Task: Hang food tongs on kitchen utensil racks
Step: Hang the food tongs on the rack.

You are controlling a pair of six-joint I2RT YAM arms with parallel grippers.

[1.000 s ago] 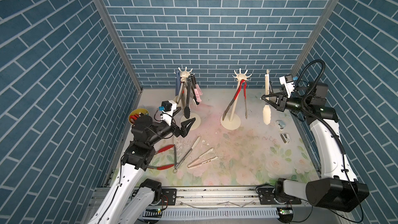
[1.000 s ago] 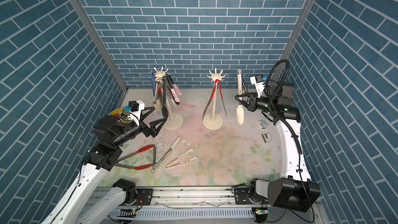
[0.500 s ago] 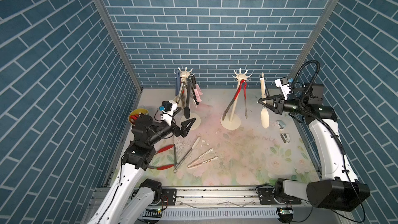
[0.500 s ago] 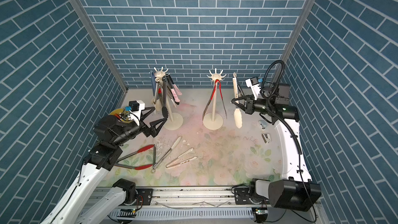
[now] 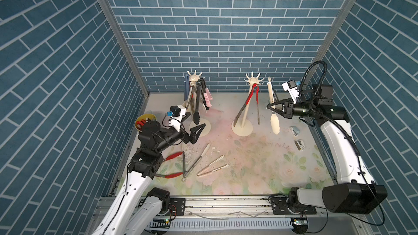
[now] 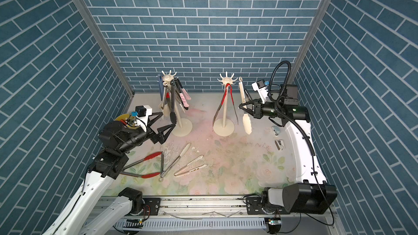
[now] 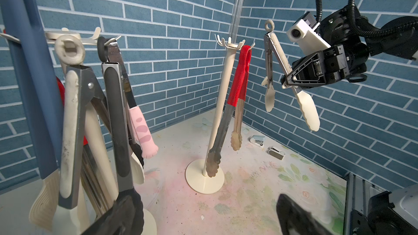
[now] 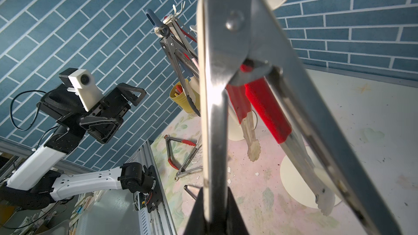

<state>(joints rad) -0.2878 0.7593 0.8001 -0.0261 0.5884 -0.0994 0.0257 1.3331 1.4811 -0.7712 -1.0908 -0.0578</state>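
Two grippers we watch: right gripper (image 5: 269,106) pinches shut on steel cream-tipped tongs (image 5: 274,122) just beside the tall cream hooked rack (image 5: 245,130), left gripper (image 5: 196,120) gapes wide, holding nothing

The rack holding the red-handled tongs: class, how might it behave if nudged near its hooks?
Probably tippy: the rack is a tall slim pole on a small base. Its red-handled tongs would likely swing, hanging loose from one hook.
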